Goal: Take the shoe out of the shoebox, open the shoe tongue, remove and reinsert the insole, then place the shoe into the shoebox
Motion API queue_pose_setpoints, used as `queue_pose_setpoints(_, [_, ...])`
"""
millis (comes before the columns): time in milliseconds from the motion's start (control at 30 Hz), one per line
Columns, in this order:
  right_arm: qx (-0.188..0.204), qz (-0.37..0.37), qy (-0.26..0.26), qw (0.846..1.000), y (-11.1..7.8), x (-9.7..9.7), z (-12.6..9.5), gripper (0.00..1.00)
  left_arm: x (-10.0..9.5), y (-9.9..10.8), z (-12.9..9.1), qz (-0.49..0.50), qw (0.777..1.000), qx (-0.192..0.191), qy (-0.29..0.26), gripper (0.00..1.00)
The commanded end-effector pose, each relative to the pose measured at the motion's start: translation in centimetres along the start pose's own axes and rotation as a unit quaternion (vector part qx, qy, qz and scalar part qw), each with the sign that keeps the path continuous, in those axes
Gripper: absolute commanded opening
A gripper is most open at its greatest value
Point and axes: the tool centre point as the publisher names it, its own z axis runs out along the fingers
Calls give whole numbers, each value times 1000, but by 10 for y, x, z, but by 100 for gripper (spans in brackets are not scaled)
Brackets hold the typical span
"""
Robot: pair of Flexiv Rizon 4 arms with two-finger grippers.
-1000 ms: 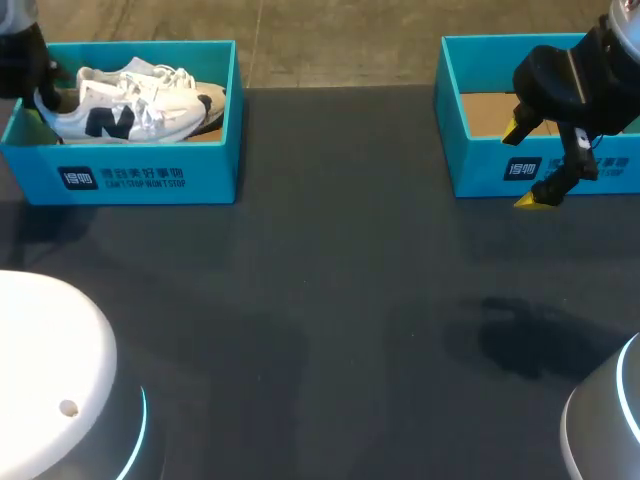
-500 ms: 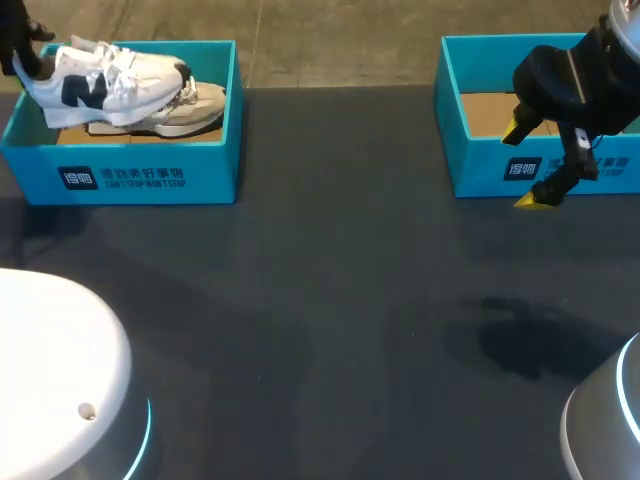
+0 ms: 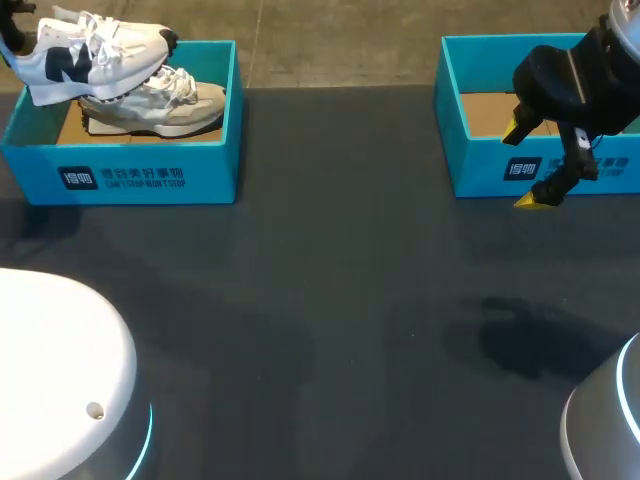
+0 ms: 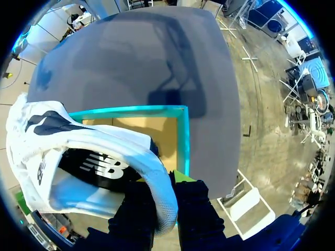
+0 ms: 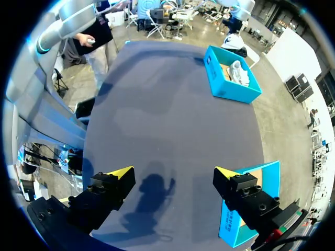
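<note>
Because the shoe (image 3: 95, 55) is a light sneaker with a soft cloth upper and a stiffer sole, I judge that it will bend and swing when it is held at one end only, and the loose laces may catch on the box wall. The firm heel collar is the good place to take it, and that is where the left hand (image 4: 163, 201) has it: in the left wrist view the two dark fingers are clenched on the white heel rim, one inside the shoe and one outside. The shoe hangs in the air over the left end of the left shoebox (image 3: 150, 175), with the toe pointing to the middle of the worktop (image 3: 330, 300). A second shoe (image 3: 160, 105), more grey, lies under it on the cardboard floor of the box. The right hand (image 3: 523, 165) hovers with its fingers spread wide and holding nothing, high above the worktop in front of the right shoebox (image 3: 480, 172). Compared with one second ago, the shoe has come up from inside the box, where it was lying on the other shoe, and it is now higher and further back. The right arm has not moved at all.
</note>
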Motion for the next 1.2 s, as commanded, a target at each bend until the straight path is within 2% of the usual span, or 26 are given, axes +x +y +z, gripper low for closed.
queue_pose_setpoints(33, [2,1,2,1000,1,-2,1,100,0,0,-2,0,1000,0,0,0])
queue_pose_setpoints(433, [2,1,2,1000,1,-2,1,100,0,0,-2,0,1000,0,0,0])
queue_pose_setpoints(700, [2,1,2,1000,1,-2,1,100,-12,-27,-19,-1,1000,0,14,0])
queue_pose_setpoints(900, [2,1,2,1000,1,-2,1,100,-29,-51,-29,0,1000,-3,16,0])
queue_pose_setpoints(1200, [2,1,2,1000,1,-2,1,100,-67,-89,-41,4,1000,5,15,0])
